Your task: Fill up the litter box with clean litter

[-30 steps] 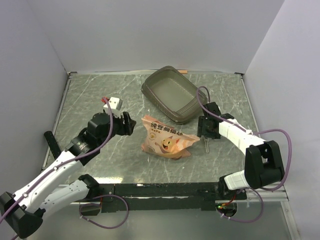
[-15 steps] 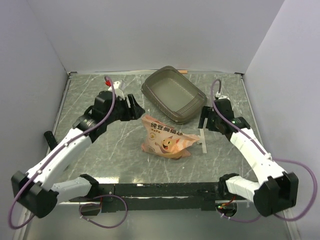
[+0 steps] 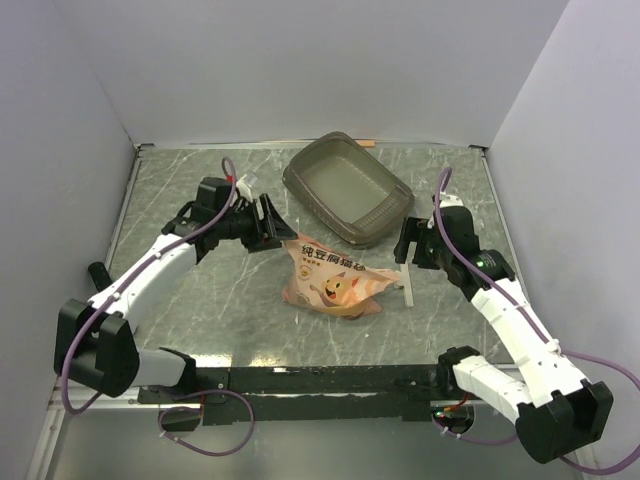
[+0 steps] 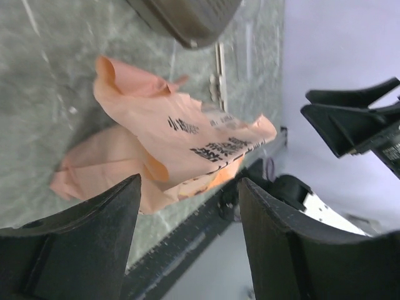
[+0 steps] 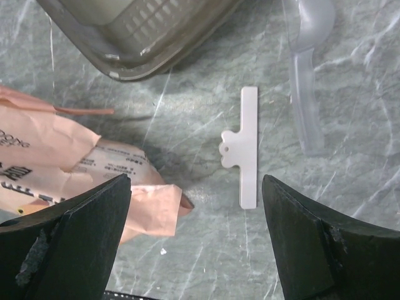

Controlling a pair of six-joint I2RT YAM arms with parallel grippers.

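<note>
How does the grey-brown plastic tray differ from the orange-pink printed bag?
The grey-brown translucent plastic tray is rigid and larger; the orange-pink printed bag is crumpled and smaller. The tray stands open upward at the far end of the green marbled table; the bag lies nearer the front. Both rest on that table.

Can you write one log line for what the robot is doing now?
left gripper: open, facing bag | right gripper: open, holding nothing | bag: lying beside litter box, ungrasped
</note>
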